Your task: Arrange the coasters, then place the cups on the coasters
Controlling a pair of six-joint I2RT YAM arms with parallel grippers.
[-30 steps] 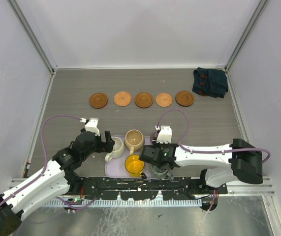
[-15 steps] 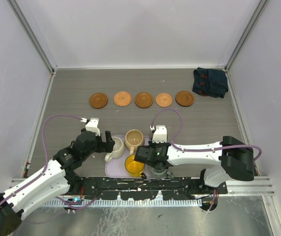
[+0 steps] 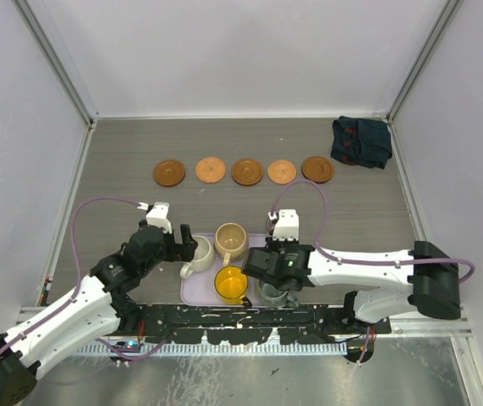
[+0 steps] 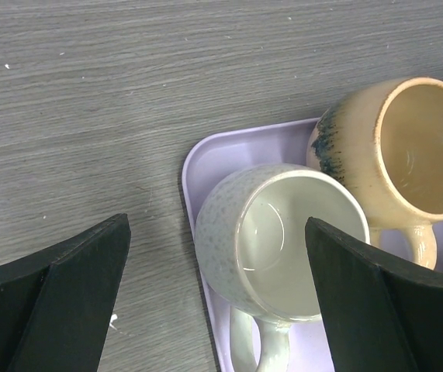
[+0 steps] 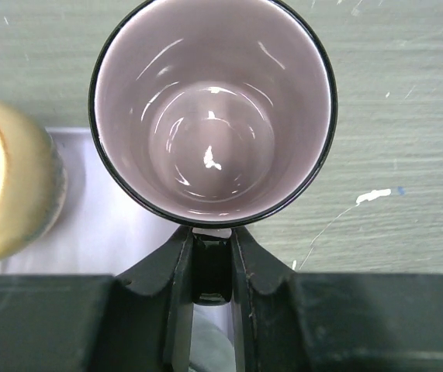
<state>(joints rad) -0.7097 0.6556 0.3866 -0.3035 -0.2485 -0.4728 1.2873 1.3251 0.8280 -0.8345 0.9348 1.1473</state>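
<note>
Several brown coasters [image 3: 247, 172] lie in a row across the table's middle. On the lavender tray [image 3: 190, 286] stand a cream-white cup [image 3: 200, 249], a tan cup [image 3: 231, 238], a yellow cup [image 3: 231, 282] and a grey-green cup [image 3: 271, 295], the last partly under my right arm. My right gripper [image 5: 212, 242] is shut on the handle of the mauve cup [image 5: 212, 108], which sits upright over the tray's right edge [image 5: 105, 225]. My left gripper [image 4: 215, 232] is open, its fingers [image 4: 66, 302] just to the left of the cream-white cup [image 4: 283, 240] without touching it.
A crumpled dark blue cloth [image 3: 361, 141] lies at the back right, beside the last coaster. The tan cup [image 4: 415, 147] stands close against the cream-white one. Grey walls enclose the table on three sides.
My right gripper has closed onto the mauve cup's handle, and the right arm swung slightly left, then back right. The left arm has not moved.
</note>
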